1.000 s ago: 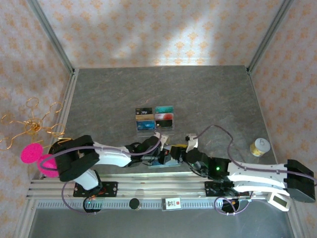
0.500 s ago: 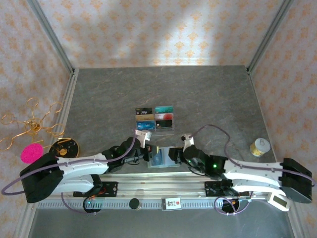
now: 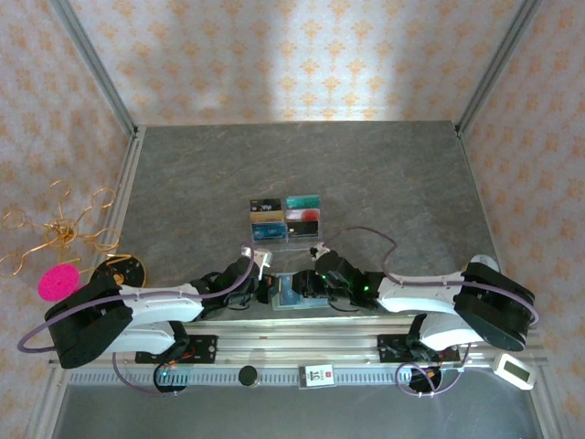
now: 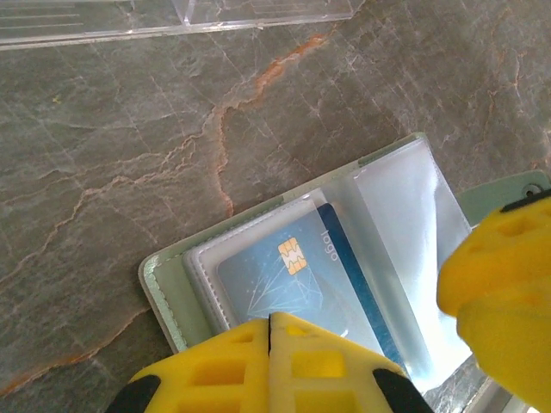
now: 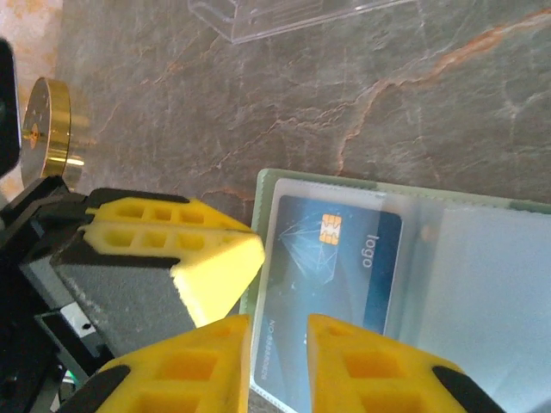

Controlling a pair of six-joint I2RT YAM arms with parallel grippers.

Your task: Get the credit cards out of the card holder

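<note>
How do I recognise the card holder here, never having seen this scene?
Start at the grey stone-patterned table and go to the middle of its near edge. There lies the pale green folding card holder, opened flat, a blue chip card inside. Unlike the clear plastic tray behind, it is green-edged.

**Item 1, left arm** (image 3: 155,306): I have it lying low along the near edge of the desk, forearm reaching right toward the middle.
**Left gripper** (image 4: 269,317): fingers pressed together with only a thin seam between them, tips angled down at the desk.

**Item 2, right arm** (image 3: 430,293): elbow folded out to the right, forearm reaching left toward the middle.
**Right gripper** (image 5: 280,323): fingers parted by a narrow gap, tips down.

The two grippers sit just beside each other, tips facing.
</note>
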